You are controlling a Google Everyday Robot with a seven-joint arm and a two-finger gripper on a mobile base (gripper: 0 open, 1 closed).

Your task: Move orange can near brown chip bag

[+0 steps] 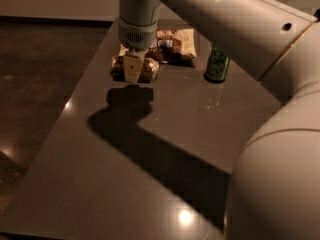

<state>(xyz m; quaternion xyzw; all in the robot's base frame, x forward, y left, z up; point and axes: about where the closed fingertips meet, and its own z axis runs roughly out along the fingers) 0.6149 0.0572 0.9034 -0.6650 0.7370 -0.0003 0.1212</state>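
Orange can [149, 70] lies sideways, clamped across its middle by the gripper [133, 74], just in front of the chip bag [176, 40]. A green can [217, 64] stands upright right of the bag, on the table [100, 174].

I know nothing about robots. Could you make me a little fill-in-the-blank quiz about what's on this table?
1. The held can, clamped in the gripper just in front of the chip bag, is ____ in colour.
2. The upright can on the table is ____ in colour.
3. The number of cans in view is ____.
Missing words: orange; green; two.
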